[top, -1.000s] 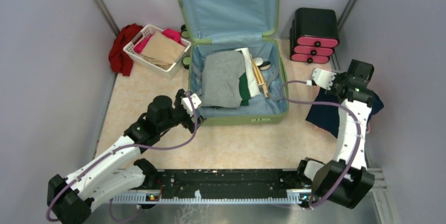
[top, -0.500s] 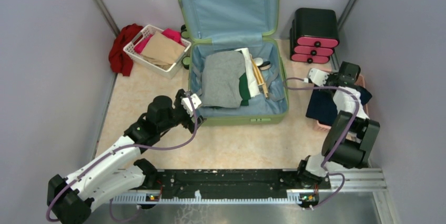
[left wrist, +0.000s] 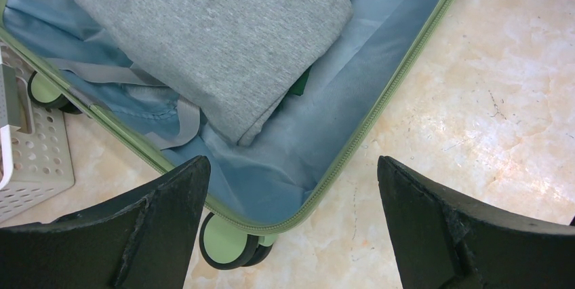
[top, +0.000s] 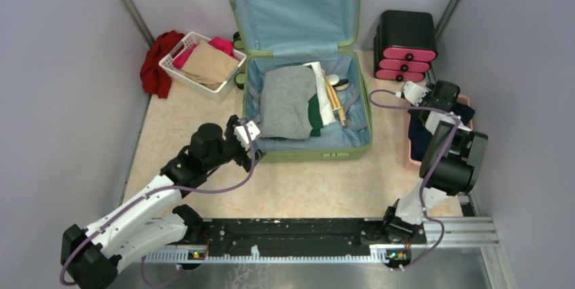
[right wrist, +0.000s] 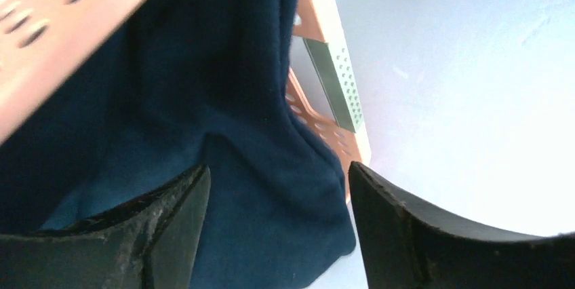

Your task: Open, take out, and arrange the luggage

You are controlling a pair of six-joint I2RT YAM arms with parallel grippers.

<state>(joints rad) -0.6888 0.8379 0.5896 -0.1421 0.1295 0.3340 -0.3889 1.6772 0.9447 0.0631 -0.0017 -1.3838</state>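
Note:
The luggage (top: 308, 141), a light-green suitcase, lies open with its blue-lined lid (top: 291, 4) standing up at the back. Inside it are a folded grey garment (top: 288, 102) (left wrist: 203, 38), something green, a white item and wooden sticks (top: 333, 102). My left gripper (top: 245, 133) (left wrist: 290, 170) hangs open over the case's front-left corner, above a green wheel (left wrist: 224, 241). My right gripper (top: 442, 102) (right wrist: 278, 170) is open over a pink basket (top: 411, 160) (right wrist: 319, 123). A navy garment (top: 417, 136) (right wrist: 203, 99) lies in the basket under its spread jaws.
A black-and-pink drawer box (top: 405, 46) stands at the back right. A white basket (top: 202, 65) with tan and pink clothes sits at the back left, a red garment (top: 157, 62) beside it. Grey walls close in both sides.
My right arm folded back and brought the navy garment down into the pink basket, and its jaws went from shut to open. The left arm stayed still.

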